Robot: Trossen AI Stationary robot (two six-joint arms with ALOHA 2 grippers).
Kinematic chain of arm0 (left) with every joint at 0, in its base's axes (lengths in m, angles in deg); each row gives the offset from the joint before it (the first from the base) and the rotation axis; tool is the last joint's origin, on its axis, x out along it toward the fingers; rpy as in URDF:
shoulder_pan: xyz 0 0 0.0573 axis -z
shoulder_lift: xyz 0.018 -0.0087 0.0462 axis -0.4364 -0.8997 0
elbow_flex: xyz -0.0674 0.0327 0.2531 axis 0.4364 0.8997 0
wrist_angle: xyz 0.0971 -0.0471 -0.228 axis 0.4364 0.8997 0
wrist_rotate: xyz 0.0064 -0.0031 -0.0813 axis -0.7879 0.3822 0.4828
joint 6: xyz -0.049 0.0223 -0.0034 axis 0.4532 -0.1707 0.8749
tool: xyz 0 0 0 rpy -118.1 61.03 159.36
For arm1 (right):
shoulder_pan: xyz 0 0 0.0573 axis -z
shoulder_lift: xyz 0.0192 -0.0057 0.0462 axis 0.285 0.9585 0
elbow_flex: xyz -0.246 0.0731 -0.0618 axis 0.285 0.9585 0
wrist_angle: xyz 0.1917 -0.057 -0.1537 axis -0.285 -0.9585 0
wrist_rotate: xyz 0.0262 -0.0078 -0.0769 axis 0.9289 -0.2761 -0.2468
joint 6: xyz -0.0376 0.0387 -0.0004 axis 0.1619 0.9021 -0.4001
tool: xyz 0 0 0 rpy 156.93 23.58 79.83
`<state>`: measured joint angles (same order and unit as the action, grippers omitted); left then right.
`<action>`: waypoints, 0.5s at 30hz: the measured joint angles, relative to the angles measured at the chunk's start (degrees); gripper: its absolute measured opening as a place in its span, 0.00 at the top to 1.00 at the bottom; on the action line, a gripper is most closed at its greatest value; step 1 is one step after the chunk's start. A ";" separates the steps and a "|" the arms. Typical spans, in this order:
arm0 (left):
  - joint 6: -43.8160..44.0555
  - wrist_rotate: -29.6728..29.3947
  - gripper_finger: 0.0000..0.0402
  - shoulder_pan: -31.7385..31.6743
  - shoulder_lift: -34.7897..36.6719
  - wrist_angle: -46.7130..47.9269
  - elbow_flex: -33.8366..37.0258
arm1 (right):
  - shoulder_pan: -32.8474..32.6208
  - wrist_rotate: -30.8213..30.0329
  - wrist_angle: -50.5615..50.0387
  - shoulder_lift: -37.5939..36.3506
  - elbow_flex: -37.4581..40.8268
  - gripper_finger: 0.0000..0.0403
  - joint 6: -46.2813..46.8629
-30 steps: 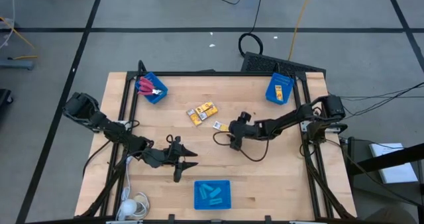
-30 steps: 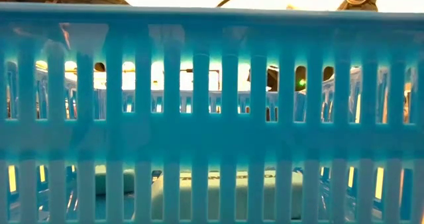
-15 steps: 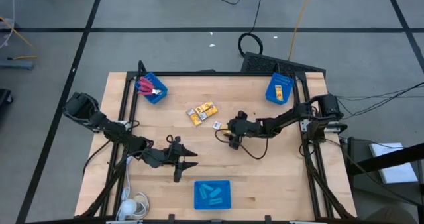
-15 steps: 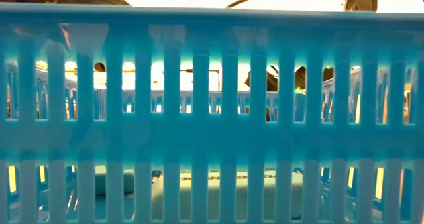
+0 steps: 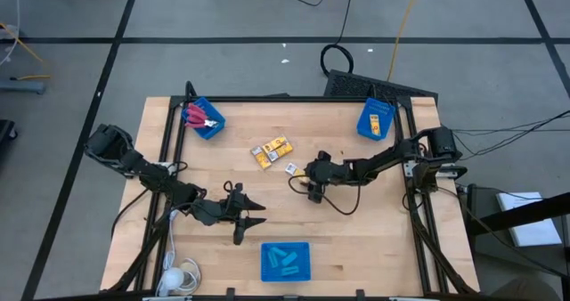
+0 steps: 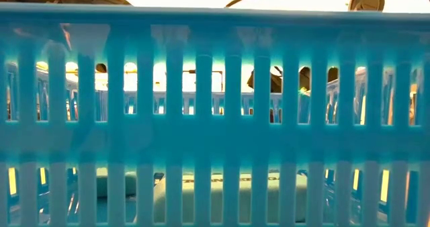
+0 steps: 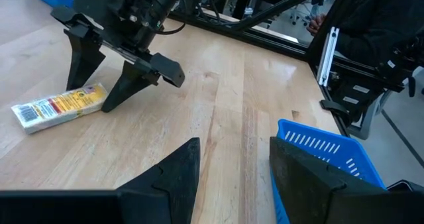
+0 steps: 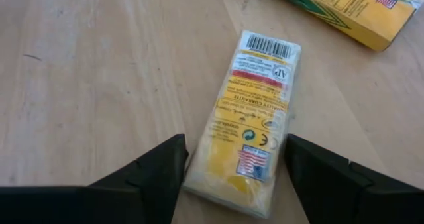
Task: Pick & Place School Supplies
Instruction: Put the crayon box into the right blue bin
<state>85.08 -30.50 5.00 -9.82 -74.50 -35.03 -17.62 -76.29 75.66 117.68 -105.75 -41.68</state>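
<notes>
Wooden worktop (image 5: 356, 221), centre — right gripper (image 8: 233, 174), jaws spread astride a yellow pack (image 8: 250, 118) at its 12 o'clock — closing off-centre could skew it sideways; left gripper (image 7: 232, 177) waits, jaws apart.

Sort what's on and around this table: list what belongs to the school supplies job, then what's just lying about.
Belongs to the job:
- yellow pack between the right gripper's open jaws
- three more yellow packs
- red-handled scissors in a blue bin
- light-blue pieces in the near bin
- yellow box in the far-right bin

Just lying about:
- white cable bundle
- black floor cable
</notes>
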 joint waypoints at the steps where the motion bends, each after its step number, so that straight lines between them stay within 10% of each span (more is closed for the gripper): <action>1: -0.02 0.00 0.54 0.00 0.00 0.00 0.00 | -0.02 -0.01 -0.01 0.00 0.01 0.40 0.00; 15: -0.02 -0.02 0.54 0.00 0.00 0.00 0.00 | -0.17 -1.30 1.02 0.07 0.06 0.41 0.55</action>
<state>85.06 -30.52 5.00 -9.82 -74.50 -35.03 -17.79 -77.59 76.68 117.75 -105.70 -41.14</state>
